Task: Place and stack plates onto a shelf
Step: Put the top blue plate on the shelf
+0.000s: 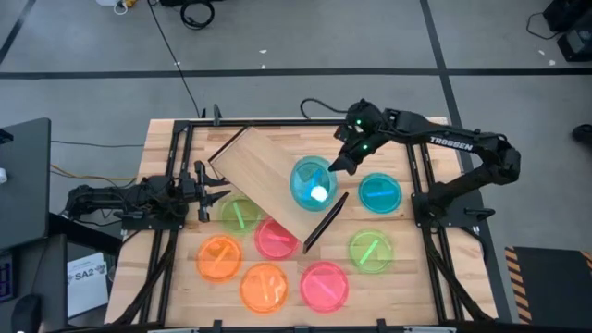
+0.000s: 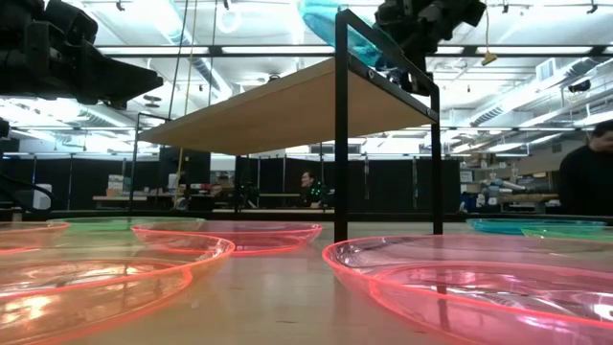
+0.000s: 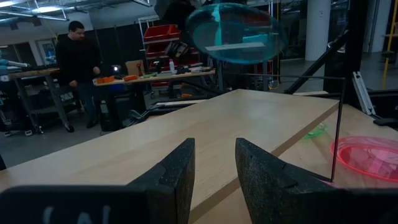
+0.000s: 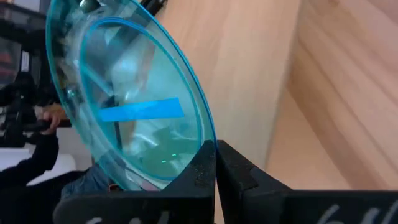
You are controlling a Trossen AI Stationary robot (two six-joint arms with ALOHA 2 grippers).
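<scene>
Slatted tabletop (image 1: 407,287), high view: shelf (image 1: 264,176) lies at a slant across the middle. Right gripper (image 1: 340,166) is clamped on the rim of a cyan plate (image 1: 311,181) over the shelf's right end. A second cyan plate (image 1: 379,192) lies just right of the shelf; green, pink and orange plates are spread along the near side. Left gripper (image 1: 220,192) waits at the shelf's left edge, fingers apart, holding nothing.

Low view: the shelf stands raised on thin dark open-frame legs, with the held plate tilted above its top and pink plates (image 2: 230,235) on the table beneath.

Left wrist view: the held plate hangs tilted above the board, clear of it.

Right wrist view: the fingers pinch only the thin rim.

Risk: the edge grip is slight, so the plate may pivot or slip. Released while tilted, it may slide off the right end. A hard set-down may shift the light shelf.
</scene>
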